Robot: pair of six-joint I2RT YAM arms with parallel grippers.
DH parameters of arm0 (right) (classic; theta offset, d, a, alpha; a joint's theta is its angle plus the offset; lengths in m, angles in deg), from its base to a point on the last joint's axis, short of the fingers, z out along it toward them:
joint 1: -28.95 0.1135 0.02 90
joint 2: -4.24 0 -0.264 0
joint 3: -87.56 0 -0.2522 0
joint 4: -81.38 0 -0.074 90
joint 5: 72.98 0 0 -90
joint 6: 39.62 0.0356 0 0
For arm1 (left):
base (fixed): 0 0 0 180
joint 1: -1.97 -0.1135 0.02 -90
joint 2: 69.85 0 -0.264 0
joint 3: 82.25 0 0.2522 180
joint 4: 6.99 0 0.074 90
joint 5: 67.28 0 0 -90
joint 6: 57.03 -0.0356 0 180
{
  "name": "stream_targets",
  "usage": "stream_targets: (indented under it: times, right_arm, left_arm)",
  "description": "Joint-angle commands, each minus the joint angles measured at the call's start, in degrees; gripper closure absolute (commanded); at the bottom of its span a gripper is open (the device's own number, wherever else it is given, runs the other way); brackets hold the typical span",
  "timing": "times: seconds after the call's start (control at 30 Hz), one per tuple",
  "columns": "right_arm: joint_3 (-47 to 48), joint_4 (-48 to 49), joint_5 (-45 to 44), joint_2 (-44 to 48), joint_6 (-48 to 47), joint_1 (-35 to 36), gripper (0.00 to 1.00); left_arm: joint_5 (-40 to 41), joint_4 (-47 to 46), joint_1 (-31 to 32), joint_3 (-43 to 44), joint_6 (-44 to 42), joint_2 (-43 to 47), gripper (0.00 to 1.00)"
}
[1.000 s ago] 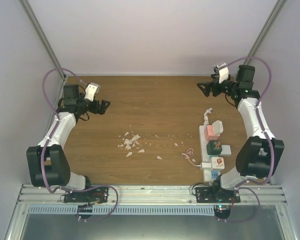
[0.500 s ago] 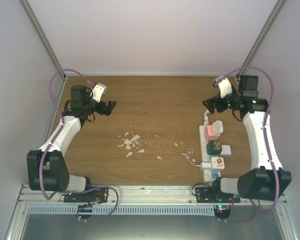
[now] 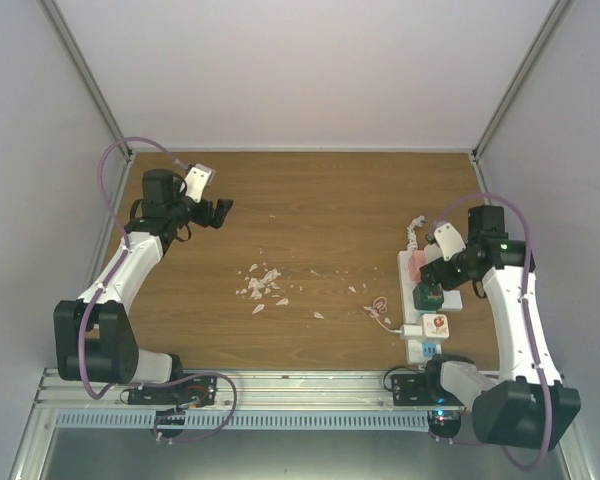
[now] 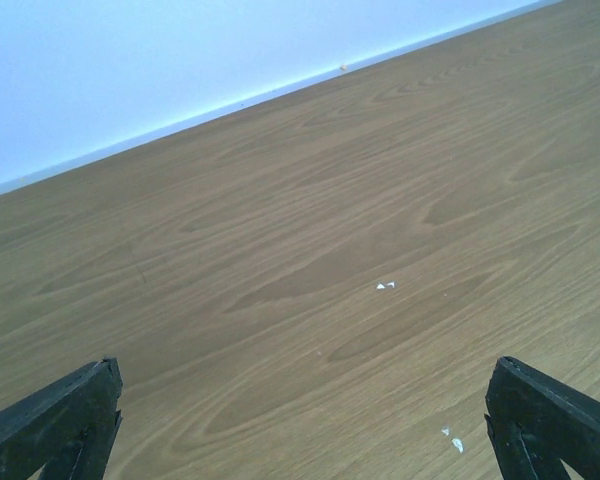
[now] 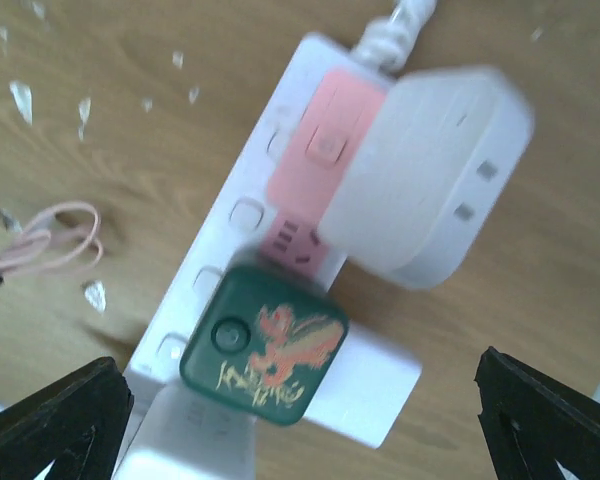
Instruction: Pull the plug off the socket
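The socket is a long white strip with a pink outlet face, lying at the table's right. Several plugs sit in it: a bulky white plug at its cord end, a dark green square plug with a red-gold dragon, and a flat white one beside that. My right gripper hovers open just above the green plug, a finger on each side and touching nothing. Far off at the back left, my left gripper is open over bare wood.
A pink looped cable lies left of the strip. White paper scraps are scattered mid-table. A red-patterned plug and a white charger sit at the strip's near end. Walls close the back and both sides.
My right arm has swung from the back right corner forward and down over the socket. The left arm shifted slightly right early on, then stayed still.
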Motion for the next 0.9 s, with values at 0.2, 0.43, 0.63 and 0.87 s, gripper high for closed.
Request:
stream_targets:
  times: [0.2,0.43,0.63,0.87]
  right_arm:
    - [-7.23,-3.99,-2.81,0.28,-0.16,-0.99,0.08]
    - [-9.85,-0.93,-0.55,-1.66,1.50,-1.01,0.14]
    - [-11.28,2.09,-0.42,-2.73,2.07,-1.01,0.21]
    - [-12.90,4.05,-0.93,-3.76,2.33,-0.94,0.30]
  left_arm:
    - [0.37,-4.38,0.55,-0.48,0.55,1.00,0.01]
    - [1.13,-4.46,0.55,-0.48,0.83,0.58,0.01]
    - [1.62,-4.31,0.55,-0.39,0.98,0.49,0.01]
    - [2.28,-4.14,0.55,-0.26,1.26,0.53,0.01]
